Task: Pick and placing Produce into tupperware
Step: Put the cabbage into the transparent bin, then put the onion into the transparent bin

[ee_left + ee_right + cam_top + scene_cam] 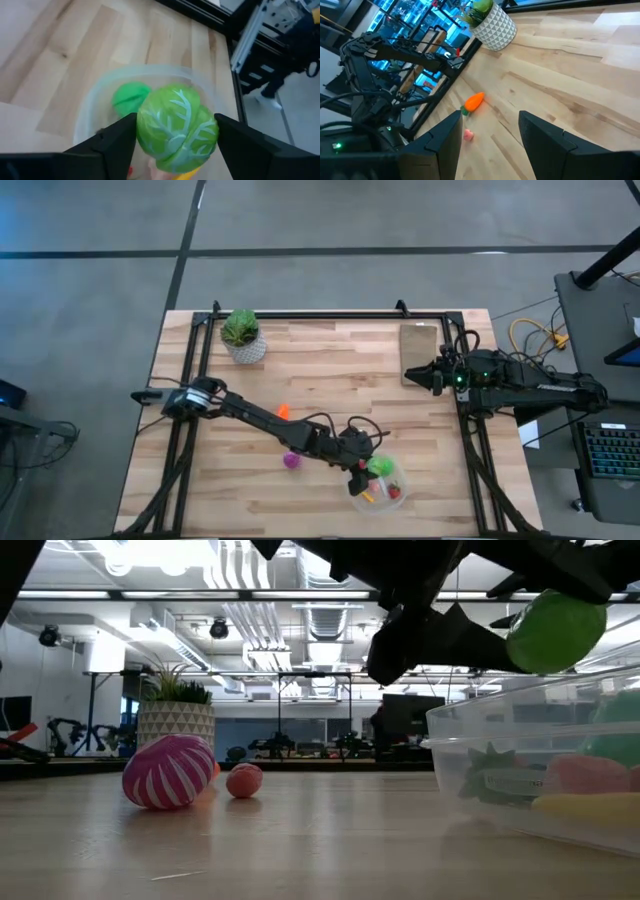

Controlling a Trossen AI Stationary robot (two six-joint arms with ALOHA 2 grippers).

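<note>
My left gripper (372, 468) hangs over the clear round tupperware bowl (382, 502), shut on a green veined ball (177, 128). The ball also shows in the low view (555, 630), above the bowl's rim (520, 705). Inside the bowl lie another green ball (129, 97), a red piece (394, 493) and a yellow stick (590, 805). On the table lie a magenta striped piece (168, 772), a small pink-red bit (244, 781) and an orange carrot (474, 101). My right gripper (410, 374) is open and empty at the table's right, over the tan board. My left gripper pinches the green veined ball between its two fingers (117, 140), one on each side (146, 131). The fingers come from above, slanting down. The ball is lifted clear, over the bowl's open top.
A potted plant in a white patterned pot (243, 338) stands at the far left. A flat tan board (419, 345) lies at the far right. Bare wood lies between the plant and the bowl.
</note>
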